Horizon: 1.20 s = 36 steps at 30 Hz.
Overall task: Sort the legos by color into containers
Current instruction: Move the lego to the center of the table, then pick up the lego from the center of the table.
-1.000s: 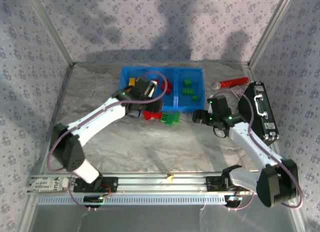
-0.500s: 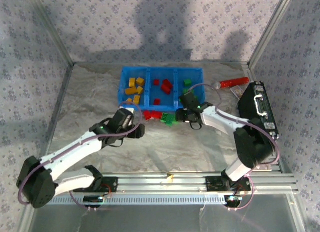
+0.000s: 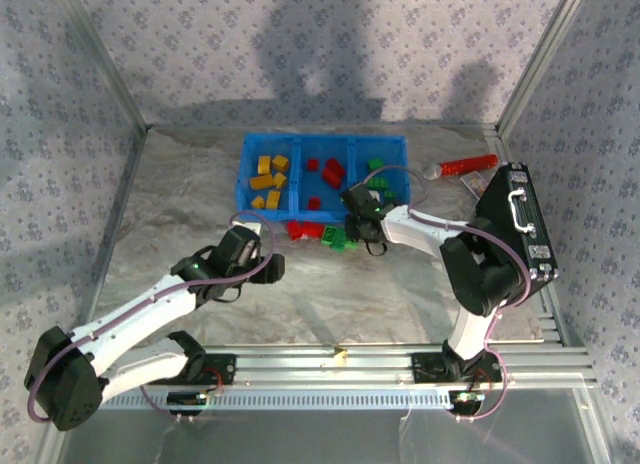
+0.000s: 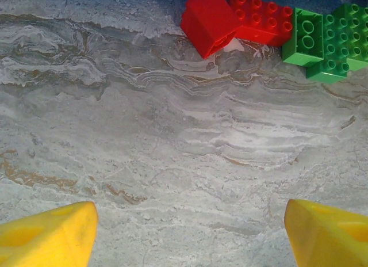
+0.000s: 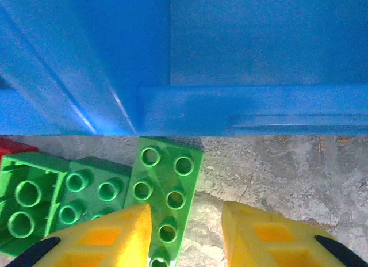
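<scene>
Since half a second ago the right gripper [image 3: 357,222] has slid left along the near wall of the blue tray [image 3: 242,187] to the loose green legos [image 3: 340,240]. The left gripper [image 3: 264,266] has drawn back a little toward its base.

In the right wrist view its jaws stand partly open just short of the tray wall [image 5: 241,109]. One flat green brick [image 5: 164,189] lies angled with its near end between them, close against the left finger [image 5: 112,238]. Whether the finger actually touches the brick is hard to tell. Two more green bricks [image 5: 63,198] sit just beside it on the table [image 5: 287,163].

The left gripper [image 4: 190,232] hovers over bare table with its jaws spread wide, and nothing is in them. Ahead of it lie two red bricks [image 4: 230,19] touching each other, with the green ones [image 4: 330,39] just beside them.

In the tray, yellow-orange legos [image 3: 268,180] fill the left compartment. Red legos [image 3: 326,173] are in the middle one and green legos [image 3: 379,184] in the right.
</scene>
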Tool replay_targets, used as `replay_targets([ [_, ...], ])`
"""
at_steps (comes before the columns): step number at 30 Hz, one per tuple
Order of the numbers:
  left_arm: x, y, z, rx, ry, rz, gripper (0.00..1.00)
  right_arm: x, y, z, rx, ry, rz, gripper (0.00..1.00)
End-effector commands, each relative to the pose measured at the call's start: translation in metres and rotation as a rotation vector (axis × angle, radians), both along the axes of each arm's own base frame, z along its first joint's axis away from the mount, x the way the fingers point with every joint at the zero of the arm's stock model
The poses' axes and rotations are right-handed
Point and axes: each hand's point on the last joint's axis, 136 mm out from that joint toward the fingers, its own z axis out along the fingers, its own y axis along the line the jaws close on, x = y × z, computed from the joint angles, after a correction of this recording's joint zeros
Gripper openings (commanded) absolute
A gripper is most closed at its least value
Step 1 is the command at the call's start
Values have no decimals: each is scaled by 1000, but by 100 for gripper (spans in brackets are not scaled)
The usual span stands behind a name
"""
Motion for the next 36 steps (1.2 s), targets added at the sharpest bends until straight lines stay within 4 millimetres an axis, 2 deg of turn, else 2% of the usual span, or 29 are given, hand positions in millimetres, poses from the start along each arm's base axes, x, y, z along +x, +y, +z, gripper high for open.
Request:
replay_targets([
  [1, 3, -1, 6, -23, -26, 12, 84, -2, -6, -10, -33, 24, -34, 38],
  [6, 4, -1, 7, -25, -29, 11, 84, -8, -6, -20, -33, 45, -29, 36],
  [9, 4, -2, 9, -23, -30, 10, 84, -14, -13, -23, -56, 55, -35, 35],
  [14, 6, -3, 10, -26, -32, 8, 84, -37, -35, -26, -90, 77, -48, 35],
  [17, 6, -4, 9, -23, -28, 1, 84, -56, -56, -27, -119, 96, -58, 34],
  [19, 6, -5, 9, -21, -27, -2, 84, -69, -72, -24, -136, 100, -65, 35],
  [22, 8, -7, 13, -29, -36, -4, 84, -80, -80, -13, -112, 86, -65, 38],
  [26, 11, -9, 19, -37, -48, -4, 83, -81, -79, 9, -101, 54, -29, 46],
  [28, 13, -11, 22, -43, -52, -5, 84, -81, -78, 14, -85, 53, -37, 55],
  [30, 14, -12, 23, -41, -51, -8, 84, -80, -74, 14, -63, 54, -41, 61],
  [36, 13, -13, 19, -39, -39, -11, 83, -80, -73, -2, -52, 89, -78, 63],
])
